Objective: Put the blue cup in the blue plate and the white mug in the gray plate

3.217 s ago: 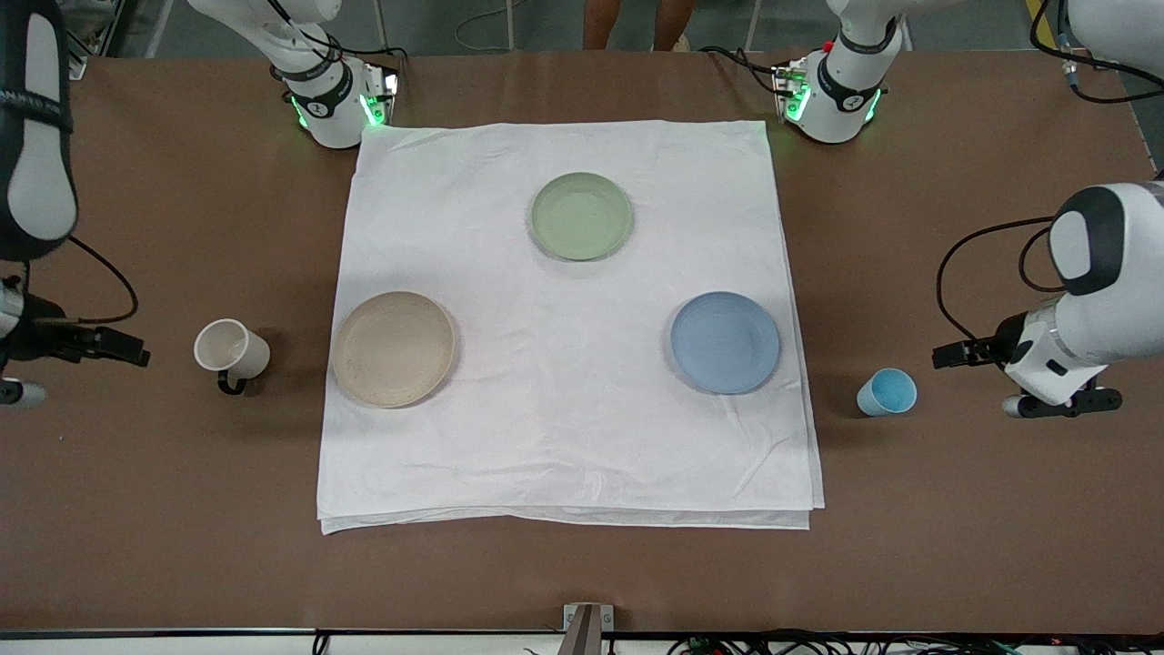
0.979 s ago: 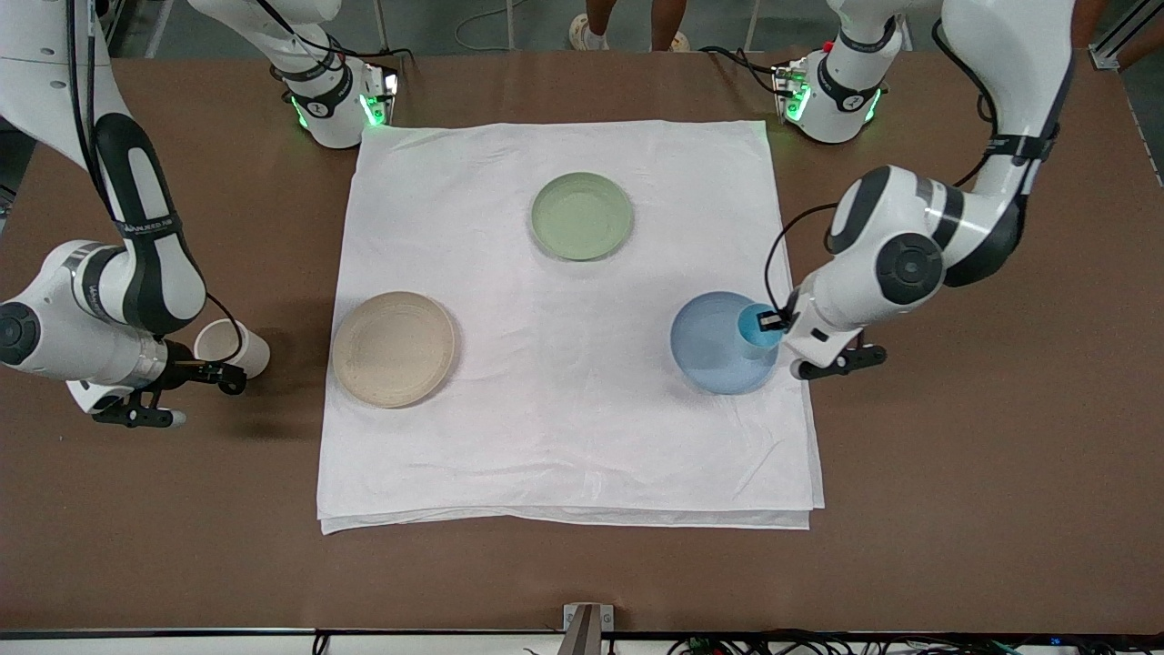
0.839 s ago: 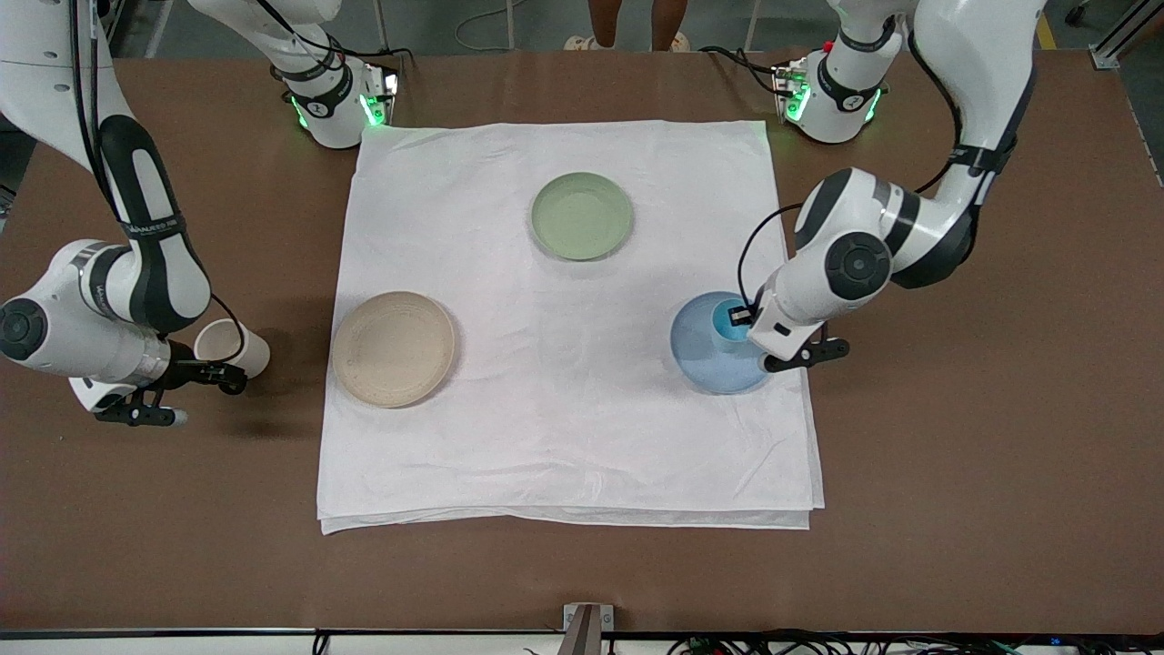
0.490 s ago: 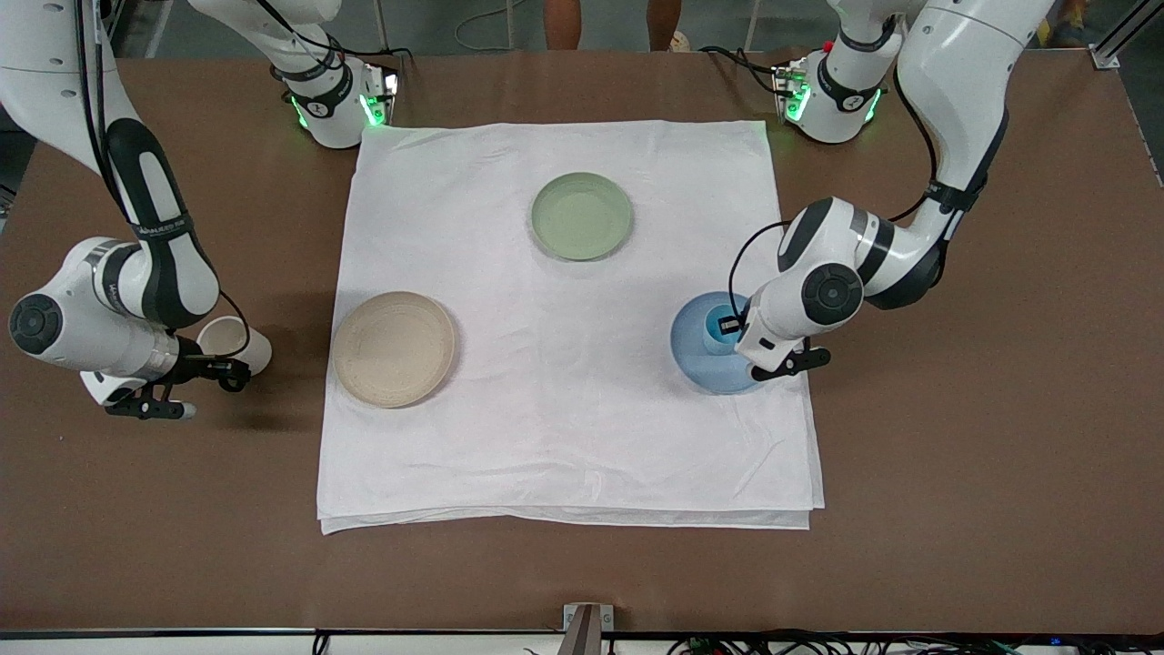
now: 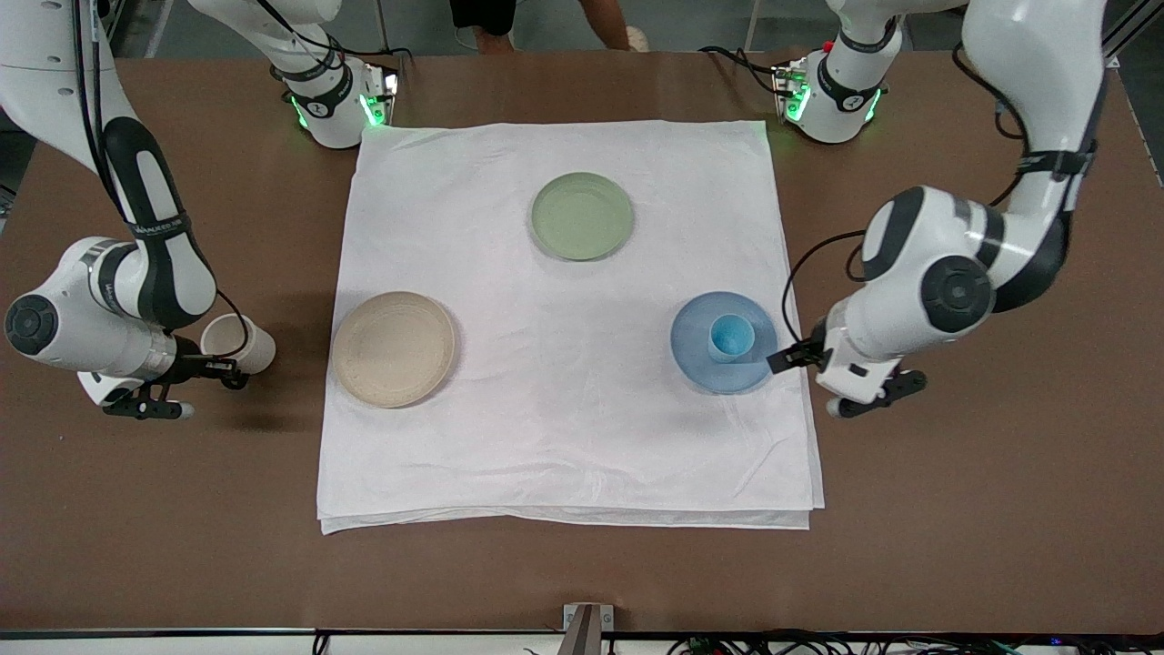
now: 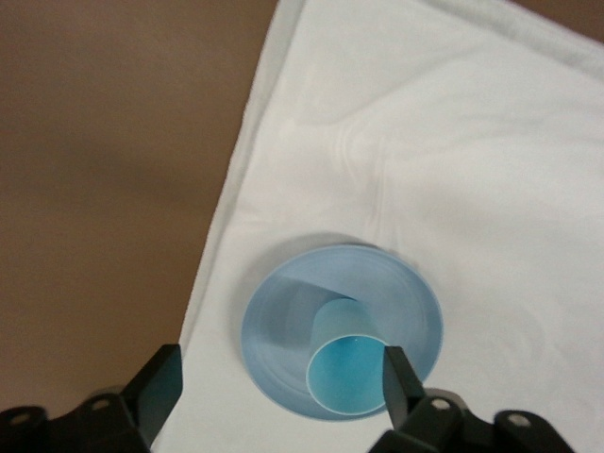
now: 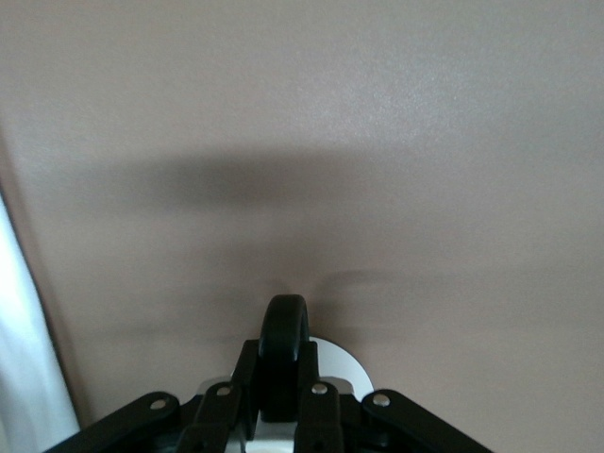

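Note:
The blue cup (image 5: pixel 730 337) stands upright in the blue plate (image 5: pixel 696 359), a little off its middle. My left gripper (image 5: pixel 789 358) is open and empty over the cloth's edge beside the plate, apart from the cup. In the left wrist view the cup (image 6: pixel 347 363) and plate (image 6: pixel 283 311) lie between its spread fingers (image 6: pixel 160 382). My right gripper (image 5: pixel 227 368) is shut on the black handle (image 7: pixel 283 344) of the white mug (image 5: pixel 238 338), which is upright over the bare table beside the gray plate (image 5: pixel 393 348). I cannot tell whether the mug is lifted.
A white cloth (image 5: pixel 564 437) covers the table's middle and bears the plates. A pale green plate (image 5: pixel 582 216) lies on it nearer the robots' bases. Brown table (image 5: pixel 955 509) surrounds the cloth.
My left gripper has let go of the blue cup and drawn back toward the left arm's end of the table. The cup stays in the blue plate. The right gripper has come down and closed on the white mug's handle.

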Robot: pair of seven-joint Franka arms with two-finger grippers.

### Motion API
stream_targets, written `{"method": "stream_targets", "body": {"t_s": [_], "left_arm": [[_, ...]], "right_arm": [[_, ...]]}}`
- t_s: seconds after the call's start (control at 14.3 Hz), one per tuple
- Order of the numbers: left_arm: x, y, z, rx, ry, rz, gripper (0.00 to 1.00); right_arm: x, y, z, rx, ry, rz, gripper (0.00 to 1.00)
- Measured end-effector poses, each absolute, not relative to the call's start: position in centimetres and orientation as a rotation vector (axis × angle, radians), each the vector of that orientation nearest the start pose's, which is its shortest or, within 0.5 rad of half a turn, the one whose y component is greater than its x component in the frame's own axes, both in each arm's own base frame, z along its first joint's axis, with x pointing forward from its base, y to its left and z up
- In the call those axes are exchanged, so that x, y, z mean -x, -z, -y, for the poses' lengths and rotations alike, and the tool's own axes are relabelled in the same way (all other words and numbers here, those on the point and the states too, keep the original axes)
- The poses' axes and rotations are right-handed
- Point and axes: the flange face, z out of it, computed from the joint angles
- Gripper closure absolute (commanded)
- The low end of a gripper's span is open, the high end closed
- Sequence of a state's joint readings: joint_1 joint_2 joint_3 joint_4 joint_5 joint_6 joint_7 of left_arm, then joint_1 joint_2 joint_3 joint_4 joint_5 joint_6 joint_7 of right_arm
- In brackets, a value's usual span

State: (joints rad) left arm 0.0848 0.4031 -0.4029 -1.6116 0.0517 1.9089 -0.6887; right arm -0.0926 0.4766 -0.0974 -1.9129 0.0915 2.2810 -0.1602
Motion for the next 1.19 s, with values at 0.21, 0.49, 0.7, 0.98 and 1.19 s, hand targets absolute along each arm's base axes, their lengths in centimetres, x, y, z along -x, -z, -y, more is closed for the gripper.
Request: {"method": "stream_targets", "body": {"t_s": [0.21, 0.49, 0.7, 0.98, 1.19], "left_arm": [[-65.3, -46.7, 13.0, 3.129, -0.064, 0.572, 0.0], [-66.5, -49.1, 9.5, 3.051, 0.082, 0.39, 0.0], [-66.7, -52.4, 4.7, 3.035, 0.086, 0.409, 0.0], [-64.7, -57.6, 3.4, 3.017, 0.077, 0.341, 0.0], [-61.9, -60.9, 4.2, 2.994, 0.029, 0.264, 0.0]], "right_arm": [[-61.7, -25.6, 7.7, 3.08, -0.212, -0.239, 1.0], [-61.9, -28.8, -2.4, 3.082, -0.206, -0.366, 1.0], [-60.8, -29.6, -7.3, 3.038, -0.211, -0.434, 1.0], [-59.5, -27.3, -9.7, 3.02, -0.138, -0.435, 1.0], [-58.0, -25.2, -11.5, 3.027, -0.09, -0.401, 0.99]]}}
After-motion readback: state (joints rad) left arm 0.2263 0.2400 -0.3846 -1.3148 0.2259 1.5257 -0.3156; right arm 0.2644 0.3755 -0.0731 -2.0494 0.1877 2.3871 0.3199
